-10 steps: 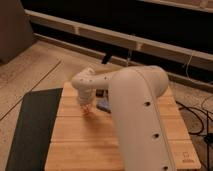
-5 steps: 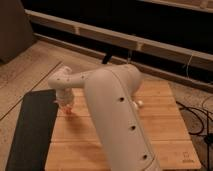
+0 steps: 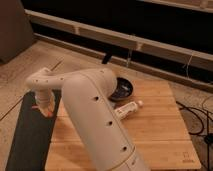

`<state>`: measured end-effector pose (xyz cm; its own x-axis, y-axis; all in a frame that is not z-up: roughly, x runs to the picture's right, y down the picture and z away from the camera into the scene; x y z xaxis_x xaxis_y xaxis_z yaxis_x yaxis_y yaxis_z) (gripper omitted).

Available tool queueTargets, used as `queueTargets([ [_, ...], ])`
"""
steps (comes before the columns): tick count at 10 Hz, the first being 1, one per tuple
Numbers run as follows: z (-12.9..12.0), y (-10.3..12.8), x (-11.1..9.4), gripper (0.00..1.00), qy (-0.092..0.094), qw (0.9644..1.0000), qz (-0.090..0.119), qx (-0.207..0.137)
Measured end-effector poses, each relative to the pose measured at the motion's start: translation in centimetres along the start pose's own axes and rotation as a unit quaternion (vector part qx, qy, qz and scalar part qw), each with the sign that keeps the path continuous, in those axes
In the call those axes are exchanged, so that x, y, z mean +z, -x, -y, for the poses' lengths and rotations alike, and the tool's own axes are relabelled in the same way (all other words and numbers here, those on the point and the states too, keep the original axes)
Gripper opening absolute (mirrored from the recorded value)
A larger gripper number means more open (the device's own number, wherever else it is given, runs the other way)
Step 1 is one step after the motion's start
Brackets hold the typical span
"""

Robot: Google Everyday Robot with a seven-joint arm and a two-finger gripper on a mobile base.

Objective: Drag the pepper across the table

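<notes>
The small red-orange pepper (image 3: 44,111) shows at the tip of my gripper (image 3: 45,108), which is shut on it. Both are at the far left, over the dark grey mat, just left of the light wood table (image 3: 160,130). My thick white arm (image 3: 95,115) runs from the bottom middle up and to the left, and hides much of the table's left half. Only a small part of the pepper is visible under the gripper.
A white bottle (image 3: 128,108) lies on its side mid-table. A dark round pan (image 3: 122,89) sits at the table's back edge. A small printed mark (image 3: 187,156) is at the front right corner. Cables (image 3: 200,117) lie on the floor to the right.
The gripper with the pepper has moved steadily left, from the table's left-middle past its left edge, over the mat. The bottle, hidden by the arm before, is now in view.
</notes>
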<state>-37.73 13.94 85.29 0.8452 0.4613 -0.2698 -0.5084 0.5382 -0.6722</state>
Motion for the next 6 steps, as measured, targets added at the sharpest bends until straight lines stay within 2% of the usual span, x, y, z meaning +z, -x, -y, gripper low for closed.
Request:
queueTargets([
  [1,-0.02,0.01,-0.04,0.04,0.000,1.0000,0.000,-0.001],
  [6,0.08,-0.09,-0.01,0.57,0.000,1.0000,-0.002,0.000],
])
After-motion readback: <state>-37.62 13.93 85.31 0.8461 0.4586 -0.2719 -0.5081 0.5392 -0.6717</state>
